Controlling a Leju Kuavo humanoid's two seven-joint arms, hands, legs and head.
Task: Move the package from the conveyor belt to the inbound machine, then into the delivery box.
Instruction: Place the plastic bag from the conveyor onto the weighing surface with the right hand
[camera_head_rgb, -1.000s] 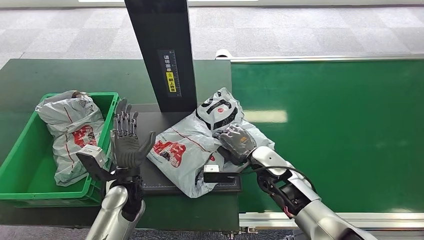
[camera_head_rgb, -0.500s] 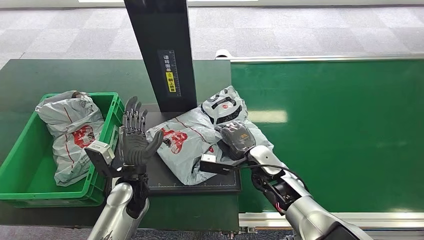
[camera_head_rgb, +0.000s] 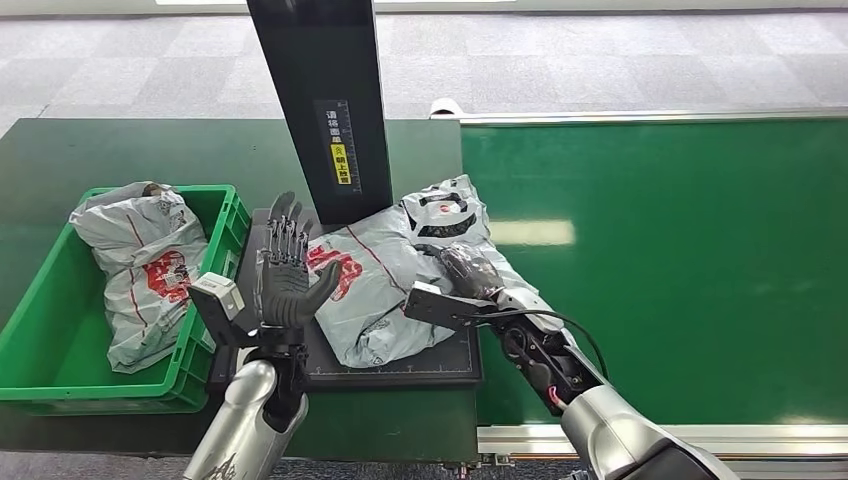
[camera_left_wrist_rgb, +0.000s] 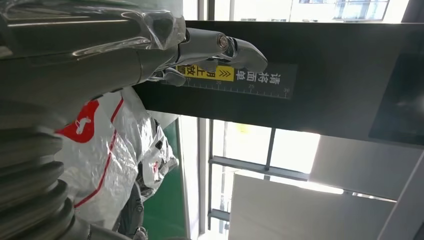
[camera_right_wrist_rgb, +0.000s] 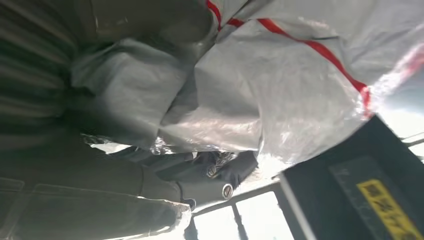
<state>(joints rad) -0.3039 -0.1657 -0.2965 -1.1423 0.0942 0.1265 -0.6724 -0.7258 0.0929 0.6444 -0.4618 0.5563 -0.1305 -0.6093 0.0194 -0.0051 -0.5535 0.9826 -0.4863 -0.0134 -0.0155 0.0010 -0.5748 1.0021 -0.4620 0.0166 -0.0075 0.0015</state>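
The package, a grey poly mailer with red and black print, lies on the black platform of the inbound machine, at the foot of its black upright column. Its long axis runs diagonally: the near end points toward the robot's left, and the far end, with the black print, points away and to the right, overhanging the edge of the green conveyor belt. The bag is crumpled and lies flat.

The right hand rests on the package's right side; the right wrist view shows dark fingers curled against the grey film, gripping it. The left hand is raised beside the package's near-left end, palm facing it, fingers apart and upright, holding nothing. Whether it touches the film cannot be told.

To the left, the green delivery box holds 1 similar grey mailer.
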